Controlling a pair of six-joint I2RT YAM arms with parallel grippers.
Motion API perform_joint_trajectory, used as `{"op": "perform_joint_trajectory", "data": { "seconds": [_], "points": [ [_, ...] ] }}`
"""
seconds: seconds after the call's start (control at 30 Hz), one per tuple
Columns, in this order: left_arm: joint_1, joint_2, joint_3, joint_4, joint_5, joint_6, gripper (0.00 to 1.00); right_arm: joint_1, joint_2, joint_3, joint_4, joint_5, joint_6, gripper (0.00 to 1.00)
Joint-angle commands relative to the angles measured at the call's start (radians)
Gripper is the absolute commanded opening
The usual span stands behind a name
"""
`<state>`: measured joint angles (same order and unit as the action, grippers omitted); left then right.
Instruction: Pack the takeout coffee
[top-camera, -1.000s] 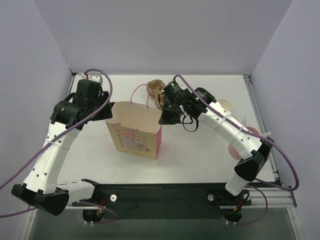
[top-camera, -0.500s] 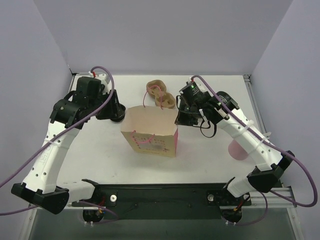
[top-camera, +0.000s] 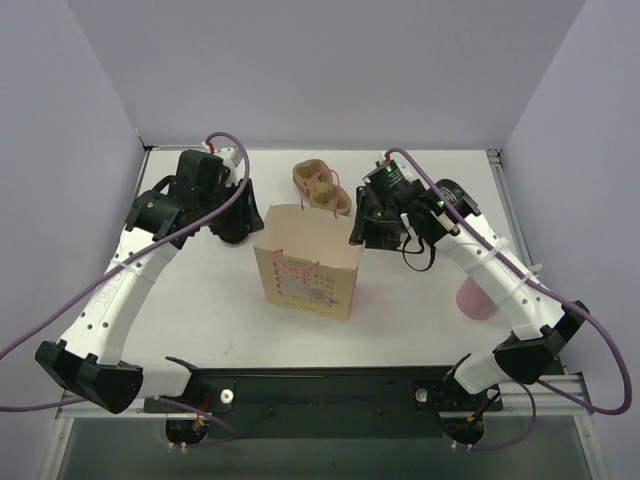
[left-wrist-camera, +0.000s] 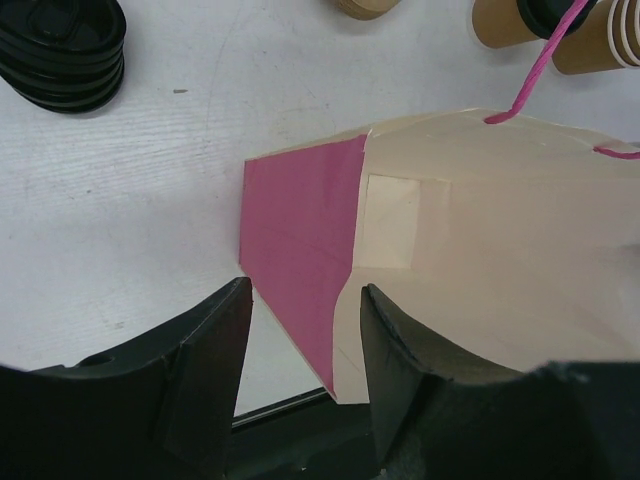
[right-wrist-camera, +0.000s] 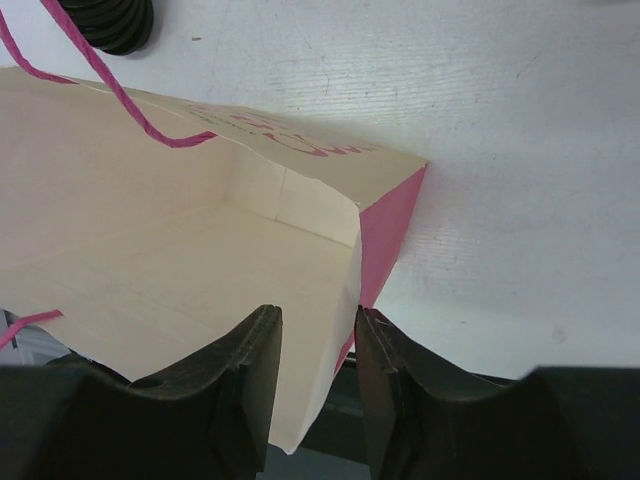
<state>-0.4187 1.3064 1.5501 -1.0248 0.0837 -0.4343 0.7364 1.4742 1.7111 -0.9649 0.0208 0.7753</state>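
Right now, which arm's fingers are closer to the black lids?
Left. The left fingers straddle the wall of the paper bag nearest the black lids; the right fingers straddle the far wall, across the bag.

No legible text anywhere (pink print on the paper bag (top-camera: 300, 285) too blurred)

Black left gripper (left-wrist-camera: 300, 340) and right gripper (right-wrist-camera: 316, 350), white-shelled arms (top-camera: 110, 300), black joints, looping purple cables (top-camera: 226, 135), black base rail (top-camera: 330, 385).
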Motion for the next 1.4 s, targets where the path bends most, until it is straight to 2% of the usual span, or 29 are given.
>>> {"op": "perform_joint_trajectory", "data": {
  "seconds": [0.0,0.23,0.3,0.33,0.37,0.5,0.53,0.57,0.63,0.67,0.8,0.9,1.17,1.37],
  "points": [
    [-0.012,0.027,0.034,0.081,-0.028,0.031,0.57,-0.011,-0.028,0.035,-0.055,0.019,-0.031,0.39],
    [-0.029,0.033,-0.021,0.115,-0.025,0.037,0.56,-0.028,-0.064,0.047,-0.07,0.051,-0.056,0.45],
    [-0.034,0.039,-0.027,0.123,-0.022,0.035,0.52,-0.035,-0.072,0.061,-0.072,0.053,-0.07,0.45],
    [-0.035,0.042,-0.025,0.124,-0.019,0.037,0.42,-0.038,-0.072,0.07,-0.071,0.056,-0.088,0.46],
    [-0.038,0.042,-0.025,0.124,-0.015,0.037,0.39,-0.051,-0.069,0.093,-0.07,0.06,-0.1,0.46],
    [-0.046,0.047,-0.038,0.123,0.008,0.037,0.35,-0.103,-0.034,0.159,-0.06,0.056,-0.152,0.48],
    [-0.049,0.047,-0.042,0.12,0.014,0.037,0.3,-0.12,-0.022,0.174,-0.049,0.051,-0.168,0.48],
    [-0.054,0.045,-0.041,0.114,0.021,0.037,0.19,-0.132,-0.009,0.189,-0.037,0.051,-0.201,0.48],
    [-0.06,0.034,-0.03,0.085,0.007,0.035,0.09,-0.175,0.035,0.234,0.017,0.041,-0.235,0.49],
    [-0.063,0.021,-0.025,0.051,-0.002,0.028,0.0,-0.192,0.078,0.258,0.037,0.034,-0.267,0.49],
    [-0.063,-0.022,-0.031,-0.041,-0.044,0.025,0.0,-0.27,0.228,0.439,0.089,0.091,-0.301,0.5],
    [-0.06,-0.067,-0.035,-0.099,-0.062,0.046,0.0,-0.281,0.349,0.508,0.142,0.079,-0.39,0.52],
    [-0.017,-0.15,-0.021,-0.267,-0.223,0.089,0.0,-0.296,0.561,0.512,0.31,-0.04,-0.462,0.55],
    [-0.015,-0.202,-0.096,-0.232,-0.295,0.075,0.0,-0.262,0.682,0.512,0.431,-0.081,-0.545,0.55]
  ]
}}
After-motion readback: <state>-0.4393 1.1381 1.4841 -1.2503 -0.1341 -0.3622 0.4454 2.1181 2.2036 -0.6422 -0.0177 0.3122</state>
